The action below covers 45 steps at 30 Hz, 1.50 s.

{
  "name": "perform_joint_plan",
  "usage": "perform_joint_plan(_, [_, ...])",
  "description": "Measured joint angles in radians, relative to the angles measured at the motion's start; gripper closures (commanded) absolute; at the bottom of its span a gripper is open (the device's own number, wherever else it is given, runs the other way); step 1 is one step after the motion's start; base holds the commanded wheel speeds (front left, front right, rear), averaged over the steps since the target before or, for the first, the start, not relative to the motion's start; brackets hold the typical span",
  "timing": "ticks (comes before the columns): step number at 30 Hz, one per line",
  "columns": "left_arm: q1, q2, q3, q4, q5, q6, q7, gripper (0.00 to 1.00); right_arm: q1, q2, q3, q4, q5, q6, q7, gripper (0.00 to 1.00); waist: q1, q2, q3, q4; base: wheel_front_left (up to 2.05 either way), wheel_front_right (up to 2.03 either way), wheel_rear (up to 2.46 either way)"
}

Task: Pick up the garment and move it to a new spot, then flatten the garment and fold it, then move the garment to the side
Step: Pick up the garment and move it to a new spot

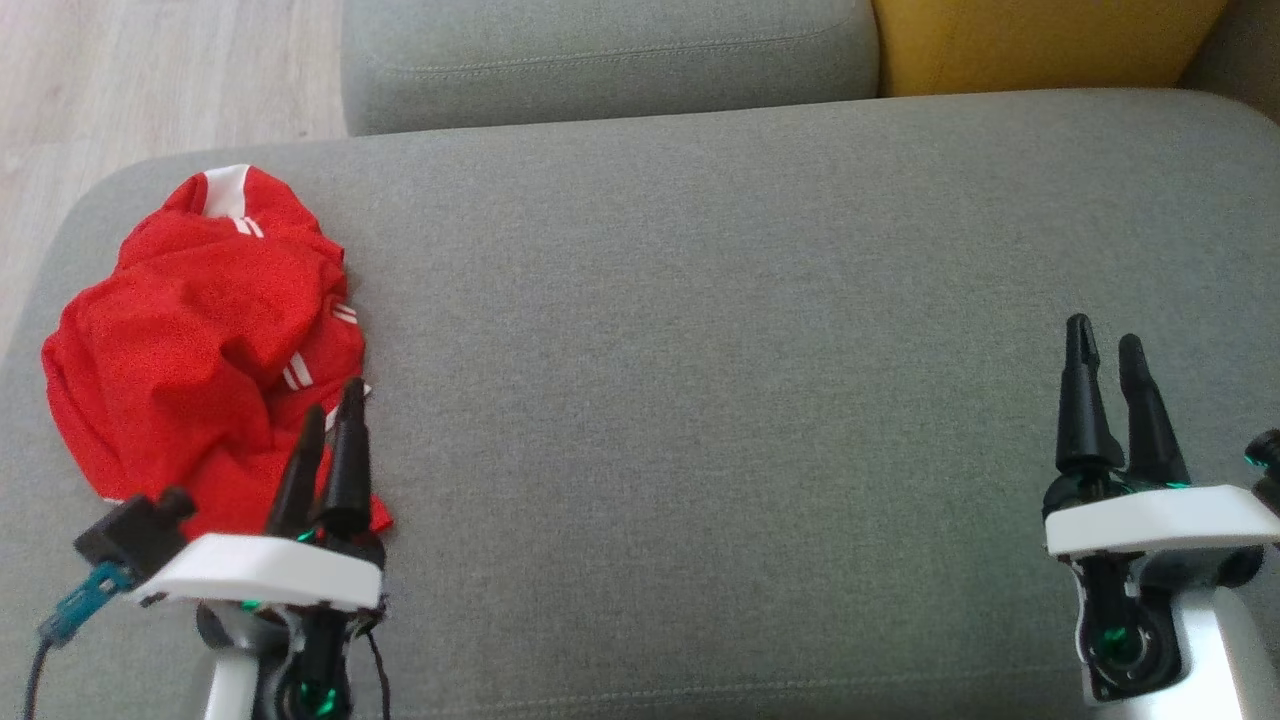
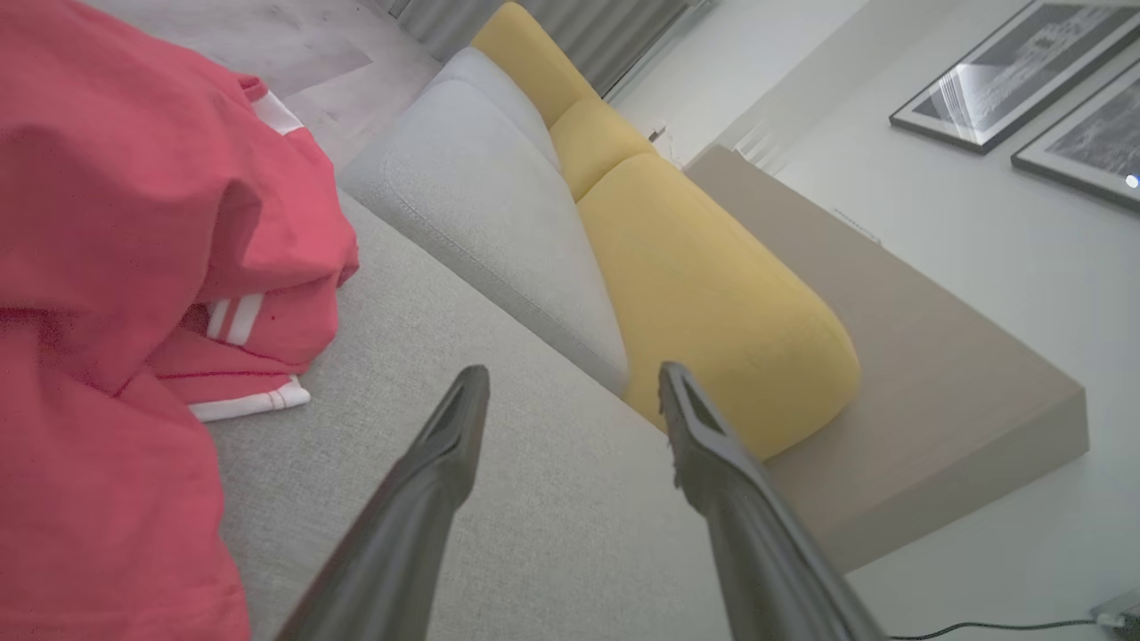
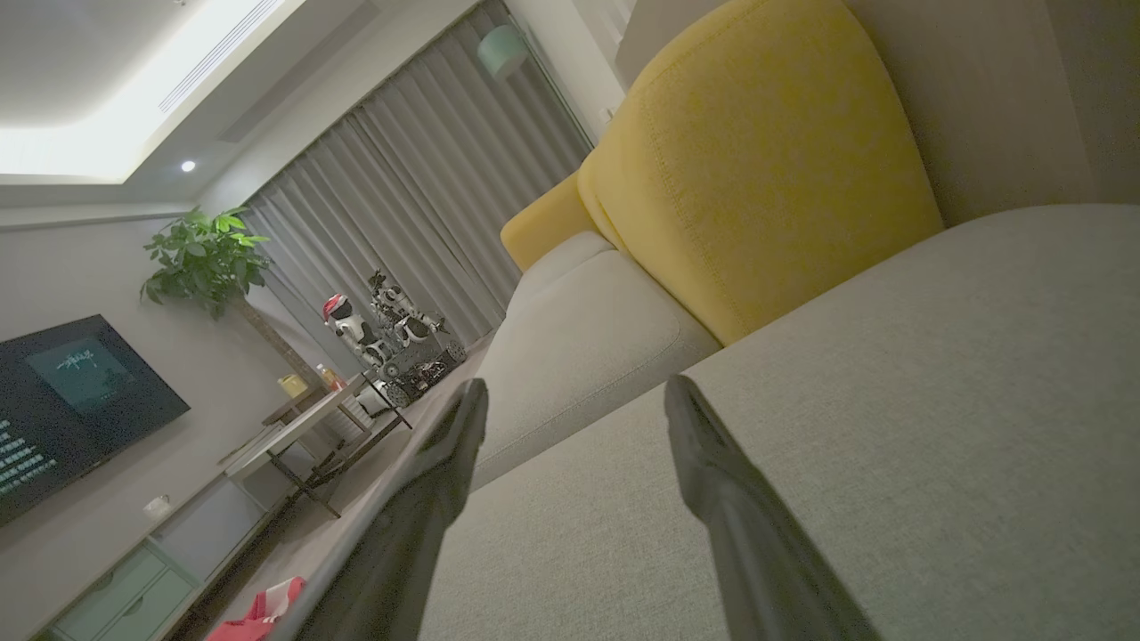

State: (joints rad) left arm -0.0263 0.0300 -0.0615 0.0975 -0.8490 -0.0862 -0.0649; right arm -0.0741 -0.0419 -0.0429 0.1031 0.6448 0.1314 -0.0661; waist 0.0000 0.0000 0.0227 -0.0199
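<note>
The crumpled red garment (image 1: 200, 330) lies at the left end of the grey sofa seat (image 1: 700, 350). The left gripper (image 1: 333, 400) sits at its right edge. In the head view its fingers look nearly closed, but the left wrist view shows them parted and empty, with the garment just beside them. The right gripper (image 1: 1105, 338), well apart, is fully open and holds nothing. Its wrist view takes in a television (image 3: 71, 401) and a plant (image 3: 205, 254).

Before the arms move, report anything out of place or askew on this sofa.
Only the red garment: it lies crumpled in a heap at the left end of the grey seat cushion, white-striped trim bunched and partly tucked under. The left hand is open beside it, not gripping. Nothing looks spilled or damaged.
</note>
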Motion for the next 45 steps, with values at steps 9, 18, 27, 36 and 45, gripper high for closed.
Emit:
perform_joint_plan(9, [-0.002, 0.026, -0.075, -0.005, 0.166, 0.067, -0.021, 0.00, 0.000, 0.000, 0.007, -0.009, -0.140, 0.000, -0.022, 0.00, 0.0000, 0.0000, 0.001, -0.002, 0.00, 0.00, 0.00])
perform_joint_plan(18, [-0.014, 0.085, -0.168, 0.000, 0.304, 0.186, -0.052, 0.00, 0.000, 0.000, 0.032, -0.010, -0.307, 0.000, -0.050, 0.00, 0.0000, 0.0000, 0.000, 0.000, 0.00, 0.00, 0.00])
perform_joint_plan(27, [-0.032, 0.131, -0.254, -0.021, 0.409, 0.289, -0.079, 0.00, 0.000, 0.000, 0.040, 0.008, -0.439, 0.000, -0.077, 0.00, 0.0000, 0.0000, -0.002, 0.004, 0.00, 0.00, 0.00])
perform_joint_plan(36, [-0.045, 0.168, -0.330, -0.037, 0.502, 0.350, -0.104, 0.00, -0.001, -0.001, 0.065, 0.020, -0.566, 0.000, -0.102, 0.00, 0.0000, 0.0000, -0.004, 0.003, 0.00, 0.00, 0.00])
perform_joint_plan(45, [-0.061, 0.181, -0.362, -0.069, 0.562, 0.391, -0.132, 0.00, -0.019, -0.001, 0.092, 0.017, -0.621, 0.000, -0.133, 0.00, 0.0000, 0.0000, 0.002, 0.001, 0.00, 0.00, 0.00])
